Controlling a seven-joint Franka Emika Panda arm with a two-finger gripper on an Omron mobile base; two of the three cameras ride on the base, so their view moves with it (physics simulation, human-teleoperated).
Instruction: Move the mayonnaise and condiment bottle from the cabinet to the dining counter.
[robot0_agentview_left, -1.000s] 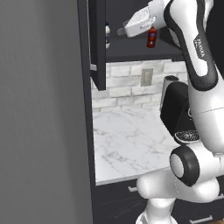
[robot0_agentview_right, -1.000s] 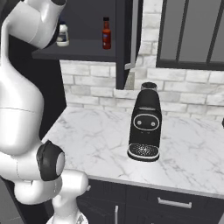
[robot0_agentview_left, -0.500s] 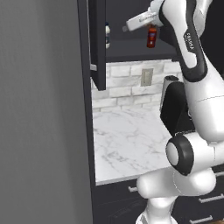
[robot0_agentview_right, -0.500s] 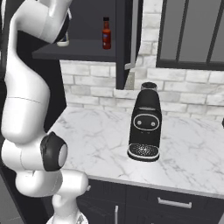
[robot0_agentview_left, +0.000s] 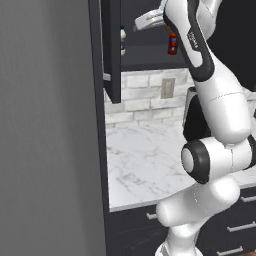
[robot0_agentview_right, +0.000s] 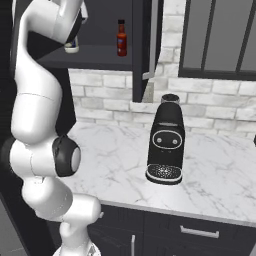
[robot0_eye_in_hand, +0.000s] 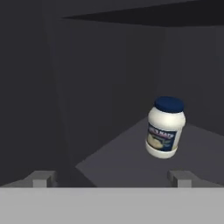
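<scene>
White mayonnaise (robot0_eye_in_hand: 165, 127) jar upright on the cabinet (robot0_agentview_right: 100, 55) shelf, just ahead of the end effector (robot0_eye_in_hand: 112, 177), fingers spread wide, grasping nothing. Red condiment bottle (robot0_agentview_right: 121, 38) stands apart on the same shelf.

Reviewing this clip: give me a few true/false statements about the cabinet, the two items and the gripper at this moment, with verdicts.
1. The mayonnaise stands upright on the cabinet shelf. True.
2. The gripper is shut on the mayonnaise. False: it is open, short of the jar.
3. The condiment bottle lies on the marble worktop. False: it stands on the shelf.
4. A black coffee machine stands on the worktop. True.
</scene>
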